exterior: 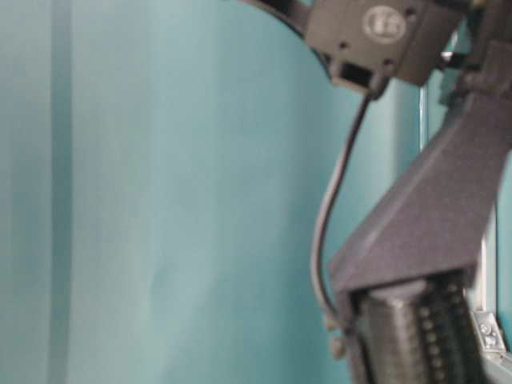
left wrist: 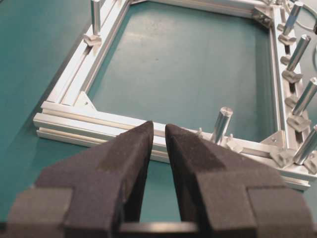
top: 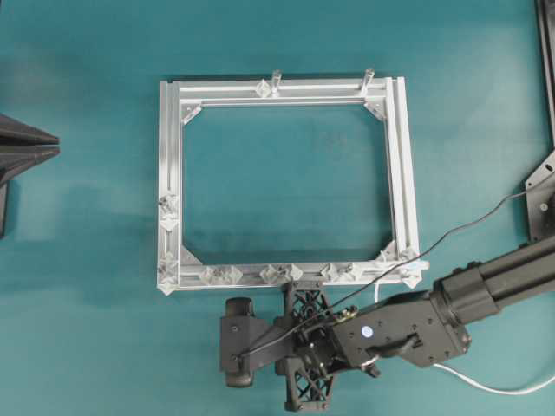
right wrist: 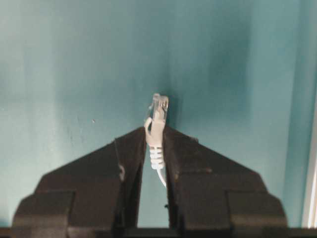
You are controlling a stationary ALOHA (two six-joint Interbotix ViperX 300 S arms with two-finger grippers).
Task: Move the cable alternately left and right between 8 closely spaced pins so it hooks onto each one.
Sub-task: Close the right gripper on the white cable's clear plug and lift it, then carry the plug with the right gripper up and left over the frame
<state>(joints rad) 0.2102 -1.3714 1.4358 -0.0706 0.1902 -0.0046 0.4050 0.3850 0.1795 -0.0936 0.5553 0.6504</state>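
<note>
Right claw has pinched the thin white cable by its plug end

Clear plug tip pokes out just past the black fingertips. Left claw sits released, slim gap showing.

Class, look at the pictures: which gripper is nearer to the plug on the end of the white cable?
The right gripper: its fingers are closed on the cable just behind the plug. The left gripper is empty, beside the frame, with no plug near.

Cable between right jaws, below frame.
</note>
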